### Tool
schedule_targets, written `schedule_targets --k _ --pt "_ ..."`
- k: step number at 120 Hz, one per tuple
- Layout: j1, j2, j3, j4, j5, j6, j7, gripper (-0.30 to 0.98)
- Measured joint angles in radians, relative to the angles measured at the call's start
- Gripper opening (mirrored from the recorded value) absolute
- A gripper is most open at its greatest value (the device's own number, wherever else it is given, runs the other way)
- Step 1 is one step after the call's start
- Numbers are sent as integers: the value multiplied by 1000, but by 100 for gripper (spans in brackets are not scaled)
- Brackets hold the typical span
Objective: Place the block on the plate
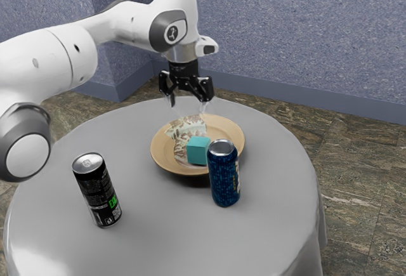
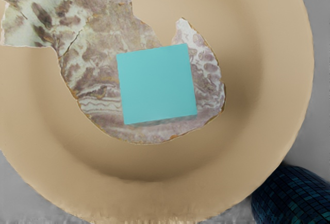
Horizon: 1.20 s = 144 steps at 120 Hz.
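Your plate (image 1: 231,127) is round, tan and shallow, and it sits on the grey cloth-covered desk (image 1: 158,225). Inside it you have the teal block (image 2: 157,84), lying on a mottled patch (image 2: 98,67) with a ragged edge that covers part of the plate's hollow. The block is within the rim, with bare tan surface visible around much of the patch. Just beside the plate you can see a blue can (image 1: 223,177) standing upright, its silver top facing up; in the exterior view it overlaps the rim. A black can (image 1: 98,193) with green lettering also stands upright, well apart from the plate, toward the exterior view's left. Your arm (image 1: 114,22) reaches in from the exterior view's left, bends at the wrist and points its end effector (image 1: 188,104) down above the plate. The two fingers are spread, clear of the block, with a gap between their tips.
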Motion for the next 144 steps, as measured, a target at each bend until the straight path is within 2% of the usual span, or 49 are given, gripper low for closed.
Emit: schedule_targets --k 41,77,107,121,144 --pt "23 -153 -1 -58 86 -89 90 69" --pt "50 -304 6 -183 116 -129 153 69" --pt "181 -407 -13 -283 158 -129 197 69" --pt "255 -423 -88 -279 166 -125 216 69" --pt "198 -411 -86 -188 173 -153 244 69"
